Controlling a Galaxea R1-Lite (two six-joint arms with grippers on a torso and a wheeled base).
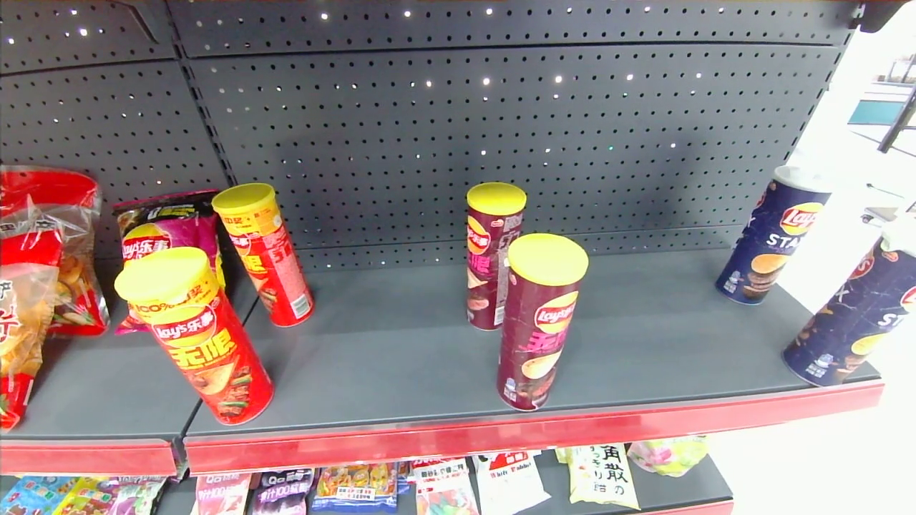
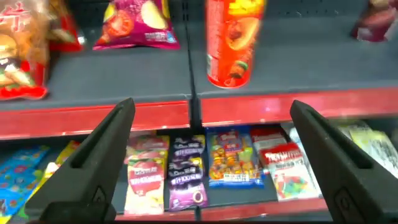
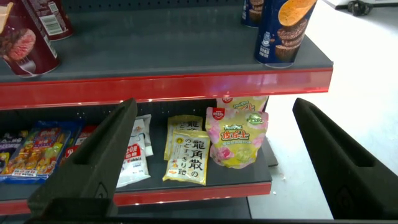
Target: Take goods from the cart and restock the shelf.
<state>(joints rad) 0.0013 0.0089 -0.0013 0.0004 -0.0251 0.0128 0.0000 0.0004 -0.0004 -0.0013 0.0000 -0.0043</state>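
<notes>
Standing on shelf point(image 1: 401, 350): red cans point(image 1: 197, 336), maroon cans point(image 1: 540, 322), blue cans point(image 1: 769, 236), wide gaps between. I judge restock partway. Left gripper point(image 2: 211, 106), right gripper point(image 3: 216, 102): jaws spread, empty, facing shelf front.

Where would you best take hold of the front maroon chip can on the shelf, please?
Probably around its mid-body, coming from the front of the shelf. The front maroon can stands upright near the red lip, bare shelf on either side; the rear maroon can stands close behind.
</notes>
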